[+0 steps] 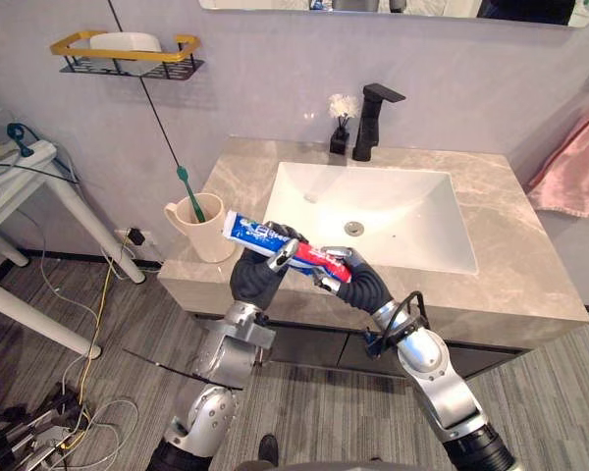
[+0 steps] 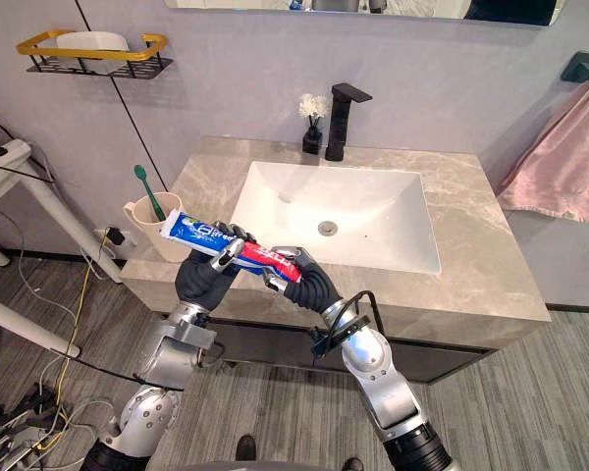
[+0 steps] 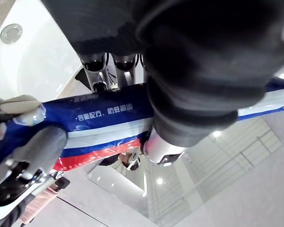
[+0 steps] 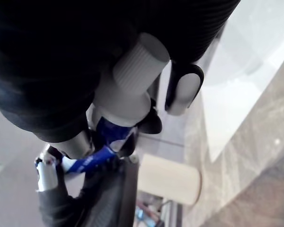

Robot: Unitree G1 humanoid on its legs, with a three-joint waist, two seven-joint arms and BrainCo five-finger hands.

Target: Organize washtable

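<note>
Tube: we find the toothpaste tube (image 1: pixel 262 235) held level above the washtable's (image 1: pixel 510 285) front edge, near the cup (image 1: pixel 201 231) at its front-left corner.
Left hand (image 1: pixel 258 282): curled round the blue half.
Right hand (image 1: pixel 361 285): clamped on the red end.
Handling: we judge it light, soft and glossy-slick; grip near an end, not the belly.
Surfaces: marbled stone top, matte cup.

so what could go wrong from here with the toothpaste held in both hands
Both the left hand and the right hand grip the toothpaste tube about over the front edge of the counter; a loose release could drop it to the floor.
The cup stands close to the tube's end; a swing might tip it or snag the green toothbrush.
</note>
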